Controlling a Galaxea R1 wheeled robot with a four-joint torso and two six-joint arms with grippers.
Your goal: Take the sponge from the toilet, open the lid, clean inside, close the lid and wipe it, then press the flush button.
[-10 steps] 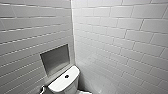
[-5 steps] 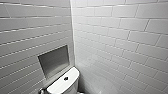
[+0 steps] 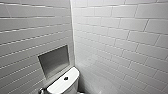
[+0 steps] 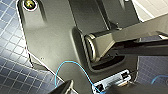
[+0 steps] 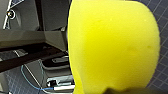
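Comparing the head view with the ones half a second and a second ago, almost nothing differs: the tank and the wall recess sit at the same spot, with at most a slight drift of the whole picture, which would be the camera's.

Nearest of all, the sponge (image 5: 112, 47) bulges bright yellow right in front of the right wrist camera, raised clear of the dark blue small-tiled floor (image 5: 160, 17) behind it. The right gripper (image 5: 117, 88) seems to be clamped on it, though just a dark strip at the sponge's edge hints at this. That arm hangs low, close beside the robot's own dark body parts. The left wrist likewise hangs over the blue floor next to the robot's grey plate, where a thin blue cable (image 4: 75, 65) loops; the left gripper is wide open.

Farther off, the toilet (image 3: 63, 85) shows its white tank top, with the flush button (image 3: 66, 78) dark and round at the top's middle. Behind the tank a grey recess (image 3: 53, 61) is set into the wall, and white tiled walls (image 3: 120, 37) meet in a corner above it.
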